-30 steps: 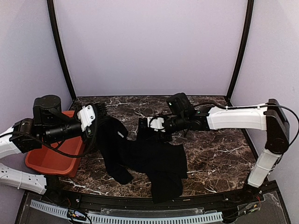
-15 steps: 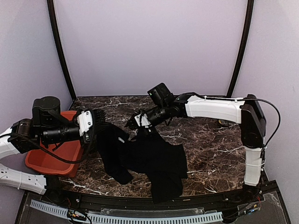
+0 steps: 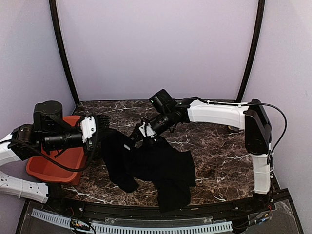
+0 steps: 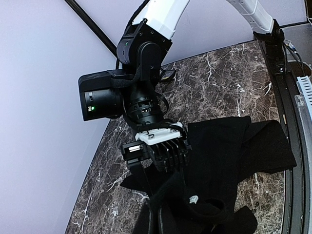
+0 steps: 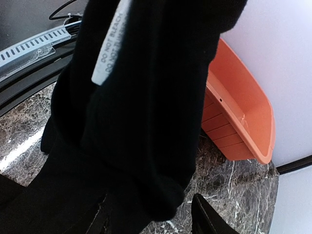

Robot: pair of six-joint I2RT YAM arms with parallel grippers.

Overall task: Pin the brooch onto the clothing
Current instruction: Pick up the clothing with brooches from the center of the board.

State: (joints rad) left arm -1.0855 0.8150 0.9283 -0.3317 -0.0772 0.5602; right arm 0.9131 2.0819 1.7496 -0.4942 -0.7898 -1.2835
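The black T-shirt [image 3: 161, 165] lies crumpled on the marble table, with one end lifted. My left gripper [image 3: 101, 129] is shut on that lifted end; in the left wrist view its fingers [image 4: 158, 219] pinch the black cloth near a white care label [image 4: 193, 199]. My right gripper [image 3: 138, 133] is right next to the raised cloth. In the right wrist view its jaws [image 5: 153, 222] are open on either side of a hanging fold of the shirt [image 5: 146, 122], and the label [image 5: 109, 44] shows above. The starburst print and the brooch are not in view.
An orange plastic bin [image 3: 53, 168] stands at the table's left edge under my left arm and also shows in the right wrist view [image 5: 243, 122]. The marble table [image 3: 224, 156] has a black rail along its near edge. Purple walls close in the back and sides.
My right arm has swung left across the table and brought its gripper up to the raised shirt end. My left gripper has stayed almost still, holding the cloth.
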